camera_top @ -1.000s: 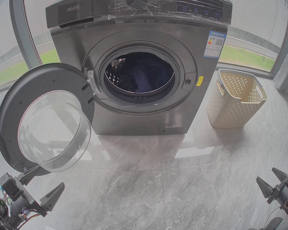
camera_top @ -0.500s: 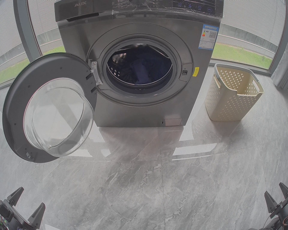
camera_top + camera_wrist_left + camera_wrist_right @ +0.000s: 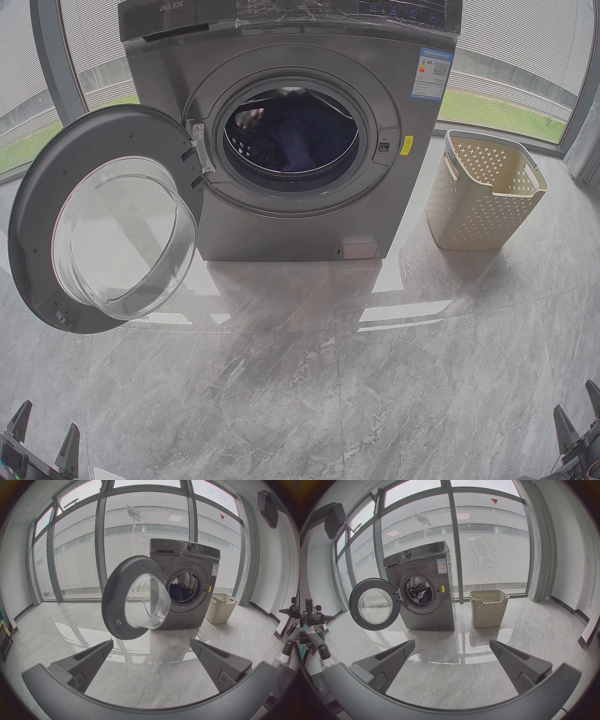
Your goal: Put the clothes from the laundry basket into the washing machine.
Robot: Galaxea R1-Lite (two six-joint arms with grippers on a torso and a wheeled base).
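left gripper (image 3: pixel 150 642) | right gripper (image 3: pixel 451 642) — dark grey wedge fingers (image 3: pixel 84 664) | tips seemingly ribbed | screw (image 3: pixel 82 678) at each base | curved dark bracket (image 3: pixel 140 708)

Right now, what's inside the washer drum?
Dark blue clothes lie piled in the drum of the washing machine, its door open. The pile covers the drum's floor and back, so the number of pieces can't be told.

We see a bare, glass-walled room, more test space than home: tall windows (image 3: pixel 78 548), polished stone floor (image 3: pixel 312 387), a washing machine (image 3: pixel 281 231) and laundry basket (image 3: pixel 475 212) at the far side.
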